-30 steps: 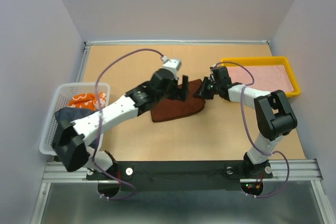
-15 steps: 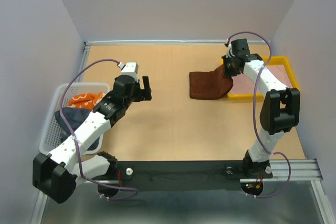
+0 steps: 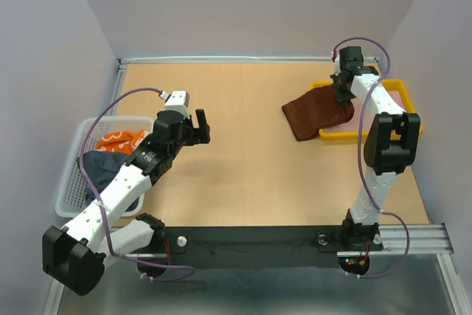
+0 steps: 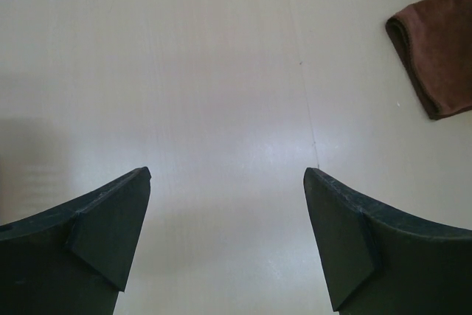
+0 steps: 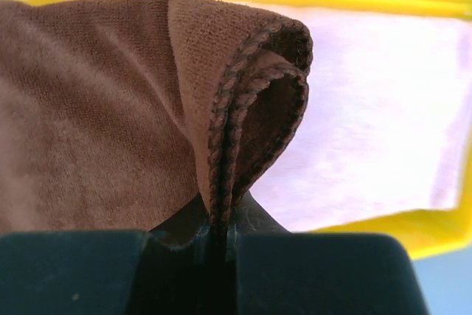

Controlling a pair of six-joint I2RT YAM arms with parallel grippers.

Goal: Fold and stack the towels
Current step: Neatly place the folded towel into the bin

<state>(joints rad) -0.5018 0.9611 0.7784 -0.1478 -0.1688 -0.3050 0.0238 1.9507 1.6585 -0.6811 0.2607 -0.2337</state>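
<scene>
In the last second my two arms have parted. Both were together at the middle of the table (image 3: 243, 189). Now the left fingers (image 3: 200, 125) have drawn back toward the white mesh basket (image 3: 70, 182), and the right fingers (image 3: 344, 95) have carried the soft reddish-brown terry towel (image 3: 317, 112) to the far right, up to the yellow plastic tray (image 3: 410, 108).

The right fingers (image 5: 221, 245) are closed tight on a corner of the towel (image 5: 96, 145). Two hemmed edges meet just above the tips, so I judge that I hold more than one layer. The left fingers (image 4: 110, 234) stand wide apart and hold nothing. Under them is only bare table, and the towel (image 4: 439, 57) lies well ahead of them, to the right.

The towel trails from the right fingers down to their left. Its upper part lies over the near-left corner of the tray, and the rest is on the table beside it. It looks folded, with a thick rounded edge, and sits a little askew. Beyond the right fingers, inside the tray, lies a pale pink sheet (image 5: 369, 108); whether this is a towel I cannot tell.

For the task this means, I think, that the folding of this piece is finished and I am now placing it. An orange towel with white pattern (image 3: 118, 139) and a dark navy towel (image 3: 103, 164) wait in the basket, close behind the left fingers.
</scene>
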